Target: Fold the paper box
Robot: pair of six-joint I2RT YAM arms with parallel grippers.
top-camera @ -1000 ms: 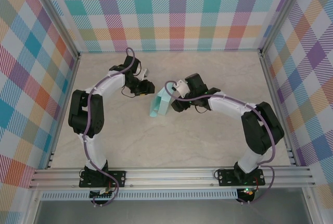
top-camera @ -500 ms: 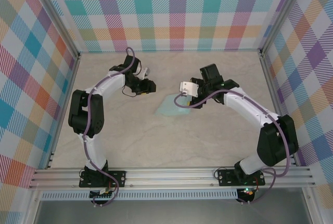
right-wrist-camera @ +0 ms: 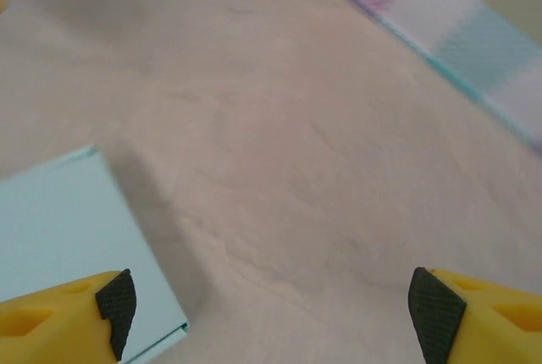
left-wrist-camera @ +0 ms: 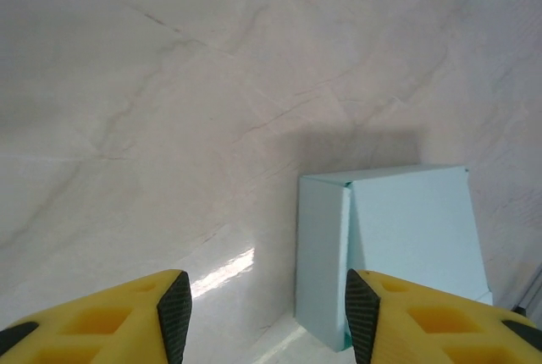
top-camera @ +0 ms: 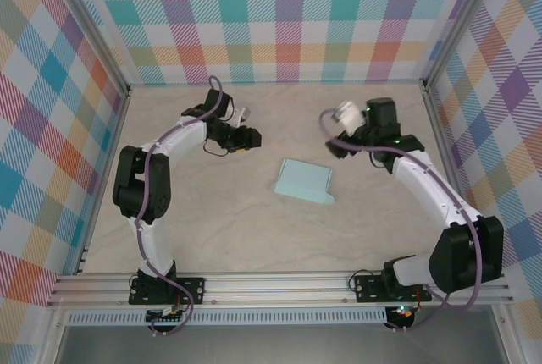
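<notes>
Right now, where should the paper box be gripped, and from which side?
Likely the narrow folded strip along the paper box's edge, just ahead of the left tool; come in low from there. The box lies flat on the table, so its broad face offers nothing to pinch; the fold gives an edge.

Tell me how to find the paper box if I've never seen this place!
Look at the beige marble table inside the rainbow-checked walls. Near its middle, between the white left arm and right arm, lies the paper box. It is the only pale aqua-blue thing on the tabletop.
</notes>
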